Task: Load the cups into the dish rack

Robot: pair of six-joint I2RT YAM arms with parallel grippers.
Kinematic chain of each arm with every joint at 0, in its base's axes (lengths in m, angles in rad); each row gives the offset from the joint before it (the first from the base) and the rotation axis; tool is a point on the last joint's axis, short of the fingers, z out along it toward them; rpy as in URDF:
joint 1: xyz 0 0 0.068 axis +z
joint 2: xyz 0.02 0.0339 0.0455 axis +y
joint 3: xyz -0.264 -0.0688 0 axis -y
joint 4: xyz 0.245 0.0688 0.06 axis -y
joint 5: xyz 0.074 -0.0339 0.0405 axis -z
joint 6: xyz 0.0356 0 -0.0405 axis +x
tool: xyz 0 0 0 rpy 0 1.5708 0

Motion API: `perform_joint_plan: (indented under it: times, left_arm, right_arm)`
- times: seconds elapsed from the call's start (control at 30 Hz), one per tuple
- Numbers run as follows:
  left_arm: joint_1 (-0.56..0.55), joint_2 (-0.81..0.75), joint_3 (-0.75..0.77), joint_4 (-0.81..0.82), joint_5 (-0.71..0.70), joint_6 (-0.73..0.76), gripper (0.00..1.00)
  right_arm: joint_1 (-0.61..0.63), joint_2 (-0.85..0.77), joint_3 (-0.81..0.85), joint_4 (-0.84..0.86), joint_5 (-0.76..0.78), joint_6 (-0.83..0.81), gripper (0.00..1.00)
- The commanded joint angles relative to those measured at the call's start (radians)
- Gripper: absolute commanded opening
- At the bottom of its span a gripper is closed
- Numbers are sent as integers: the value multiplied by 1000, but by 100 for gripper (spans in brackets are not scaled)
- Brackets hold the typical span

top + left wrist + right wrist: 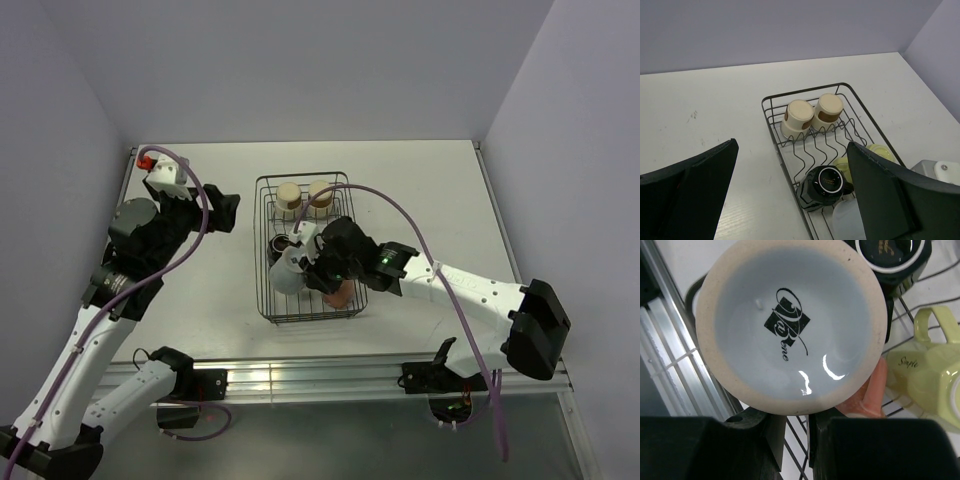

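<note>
The black wire dish rack [261, 230] stands mid-table. Two tan tumblers [288, 195] [320, 193] sit upside down at its far end; they also show in the left wrist view [797, 116] [829, 109]. The black cup [281, 245] [827, 185], the yellow mug [927, 375] and the salmon-pink mug [340, 292] [872, 395] lie in the rack. My right gripper [308, 268] [797, 432] is over the rack's near half, shut on the pale blue-grey cup [288, 272] [790, 325], held base up. My left gripper [222, 212] [792, 145] is open and empty, left of the rack.
An aluminium rail [300, 378] runs along the table's near edge. Purple walls close the back and both sides. White table surface [430, 200] lies right and left of the rack.
</note>
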Motion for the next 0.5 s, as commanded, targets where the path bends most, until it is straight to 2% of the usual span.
perform_joint_plan:
  times: [0.0,0.47]
  left_arm:
    - [4,3,34,42,2,-5,99]
    - [4,23,12,48,24,2,99]
  right_arm:
    - [22,-44,-6,116,85,48,0]
    - [39,29,15,122,116,5,0]
